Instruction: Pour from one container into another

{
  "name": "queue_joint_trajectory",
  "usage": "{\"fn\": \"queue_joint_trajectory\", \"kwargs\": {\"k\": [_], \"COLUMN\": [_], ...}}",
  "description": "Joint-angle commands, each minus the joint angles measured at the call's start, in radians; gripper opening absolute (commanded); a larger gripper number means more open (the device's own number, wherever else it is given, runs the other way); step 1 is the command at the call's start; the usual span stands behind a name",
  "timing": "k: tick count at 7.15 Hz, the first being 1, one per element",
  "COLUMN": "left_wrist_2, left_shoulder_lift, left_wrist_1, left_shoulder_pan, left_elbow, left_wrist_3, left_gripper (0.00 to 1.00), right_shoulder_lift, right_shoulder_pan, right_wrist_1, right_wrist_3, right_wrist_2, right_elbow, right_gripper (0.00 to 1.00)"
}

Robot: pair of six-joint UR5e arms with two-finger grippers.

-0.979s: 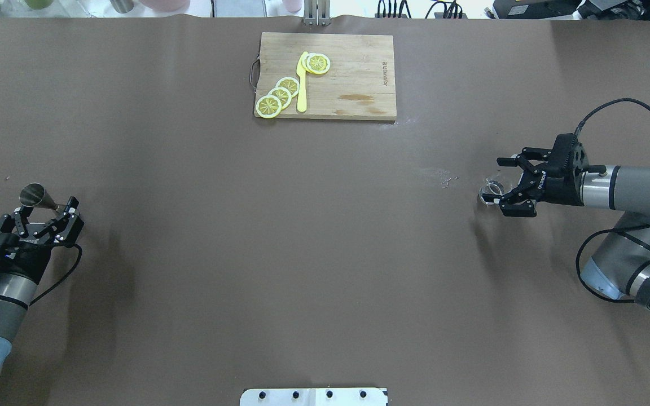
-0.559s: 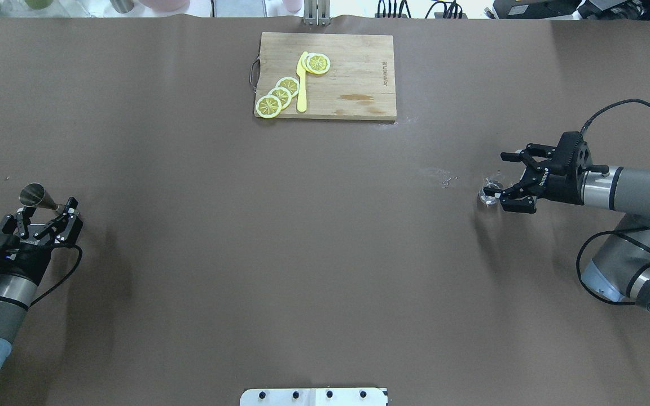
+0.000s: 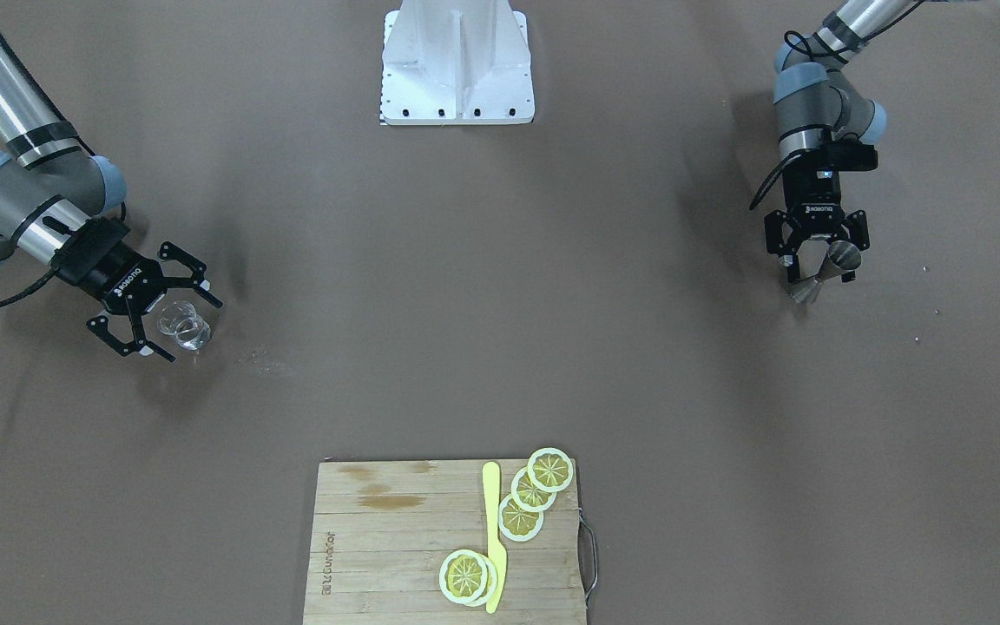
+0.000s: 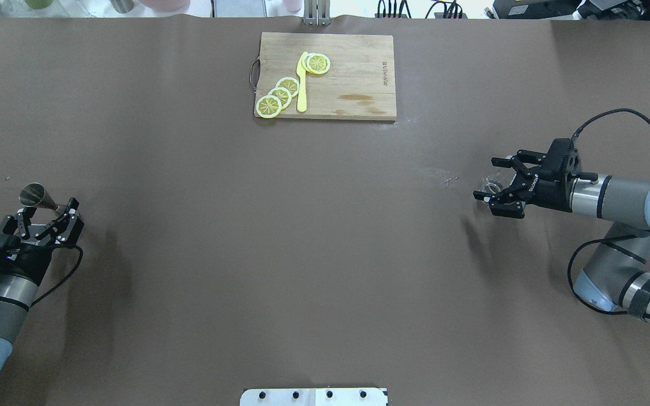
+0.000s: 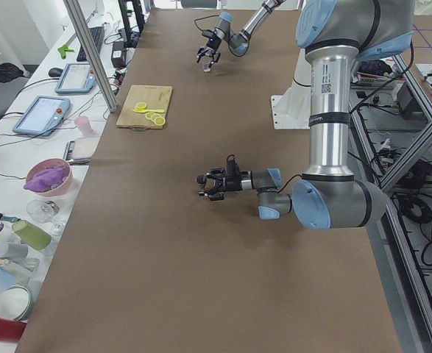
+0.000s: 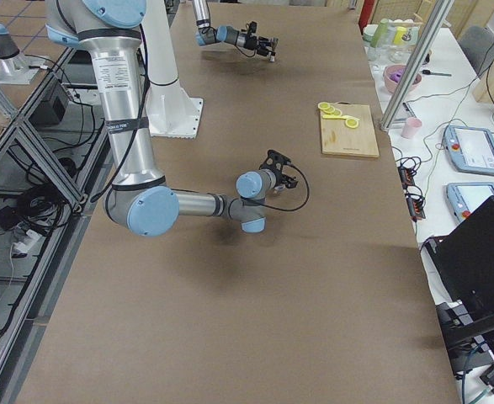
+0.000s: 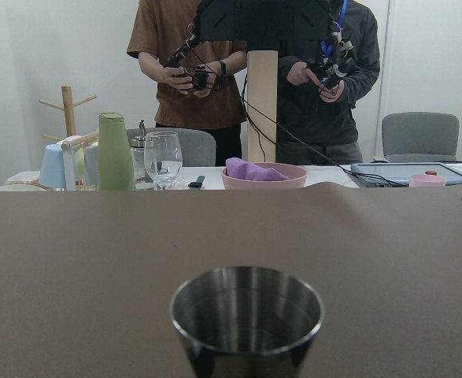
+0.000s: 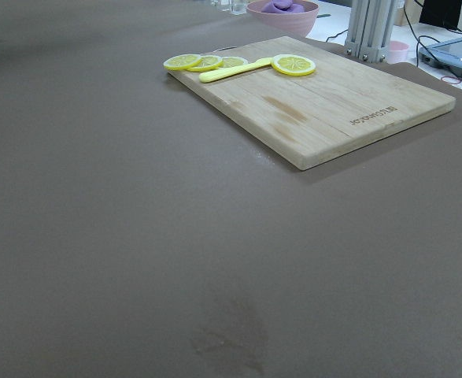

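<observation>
A plain brown tabletop (image 4: 325, 254) runs wide between my two arms, bare across its middle. At its left end the jigger (image 3: 823, 273) stands upright on the cover, and my left jaws lie level with the surface, spread open to either side of it and gripping nothing. Well apart, at the right end, the glass (image 3: 180, 326) sits on the tabletop between the fingers of my right jaws, which are also wide open and hold nothing. A thin scatter of pale specks (image 4: 444, 179) marks the cover just beside the glass. At the far edge lies a wooden board (image 4: 353, 73) with lemon slices (image 4: 280, 93) and a yellow knife (image 4: 302, 84) on it. My white base plate (image 3: 458, 65) sits at the near edge. Past the far edge, two operators (image 7: 187, 71) stand with handheld controllers behind a side bench that carries a pink bowl (image 7: 264, 175), a wine glass (image 7: 162, 157) and a green cup (image 7: 115, 151). A grey chair (image 7: 419, 135) stands against the white wall.
</observation>
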Motion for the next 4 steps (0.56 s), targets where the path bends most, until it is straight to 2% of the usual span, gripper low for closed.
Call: {"fn": "queue_joint_trajectory", "kwargs": {"k": [1,2,4], "left_wrist_2": [-0.002,0.000,0.000], "left_shoulder_lift": [0.001,0.001,0.002], "left_wrist_1": [-0.003,-0.006,-0.020], "left_shoulder_pan": [0.000,0.000,0.000], "left_elbow": [0.000,0.000,0.000], "left_wrist_3": [0.000,0.000,0.001], "left_gripper": [0.35,0.21,0.07], "right_shoulder_lift": [-0.014,-0.025,-0.031], "right_shoulder_pan": [-0.002,-0.002,-0.002], "right_wrist_1": [0.000,0.000,0.034], "right_wrist_3": [0.010,0.010,0.025], "right_wrist_2": [-0.001,0.001,0.002], "right_elbow": [0.010,0.009,-0.004], "right_gripper": [0.93,0.90,0.86]}}
